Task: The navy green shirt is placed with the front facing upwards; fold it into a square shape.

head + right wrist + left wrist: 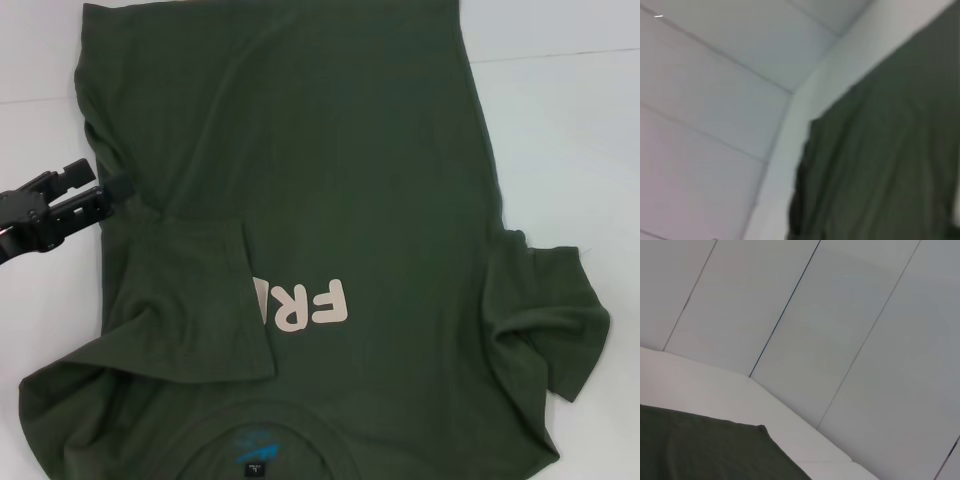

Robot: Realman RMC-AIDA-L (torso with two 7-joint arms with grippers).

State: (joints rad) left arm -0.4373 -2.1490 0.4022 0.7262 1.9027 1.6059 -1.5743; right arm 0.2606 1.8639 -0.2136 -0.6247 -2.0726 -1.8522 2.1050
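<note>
The navy green shirt (350,180) lies front up on the white table (570,130), collar toward me. Its blue neck label (255,445) shows at the near edge. One sleeve (200,300) is folded inward over the chest and hides part of the pale pink lettering (310,303). The other sleeve (555,310) lies rumpled out to the right. My left gripper (105,190) is at the shirt's left edge, level with the fold, touching or just meeting the cloth. The left wrist view shows a corner of the shirt (700,450), and the right wrist view shows more of the shirt (890,160). My right gripper is out of view.
Bare white table (40,60) lies left of the shirt, and more lies to its right. Panelled grey wall (840,315) rises behind the table's far edge.
</note>
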